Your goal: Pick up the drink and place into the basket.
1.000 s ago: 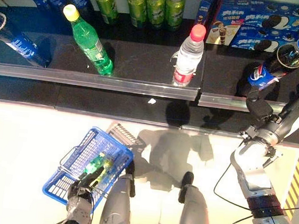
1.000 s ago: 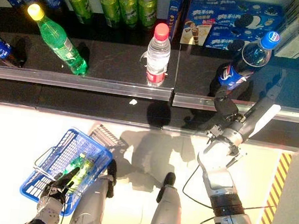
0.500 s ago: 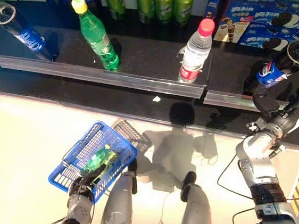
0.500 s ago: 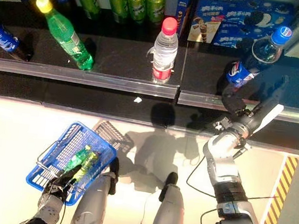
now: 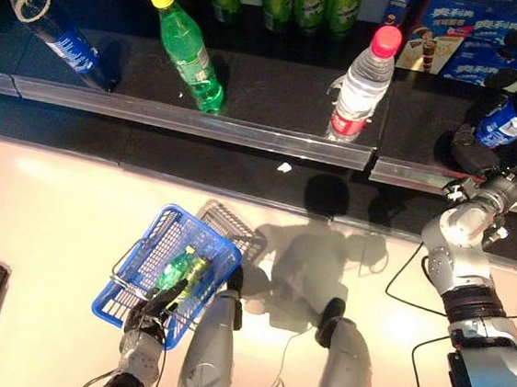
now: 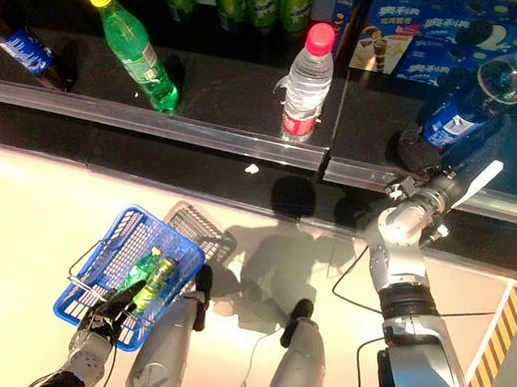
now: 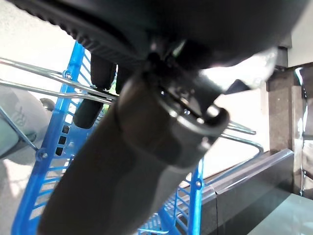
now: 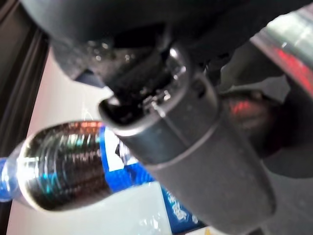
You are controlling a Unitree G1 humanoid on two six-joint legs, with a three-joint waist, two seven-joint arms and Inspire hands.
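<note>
The cola bottle (image 6: 476,101) stands at the shelf's (image 6: 201,123) right end, full, so likely heavy, smooth and rigid, best gripped round its labelled middle; the right hand (image 6: 423,165) sits at its base, fingers seemingly uncurled, while the left hand (image 5: 148,316) clasps the basket (image 5: 130,268) handle.

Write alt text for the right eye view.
The robot's right hand reaches the base of a dark cola bottle on a black shelf. Its left hand holds a blue basket with a green bottle inside.
</note>
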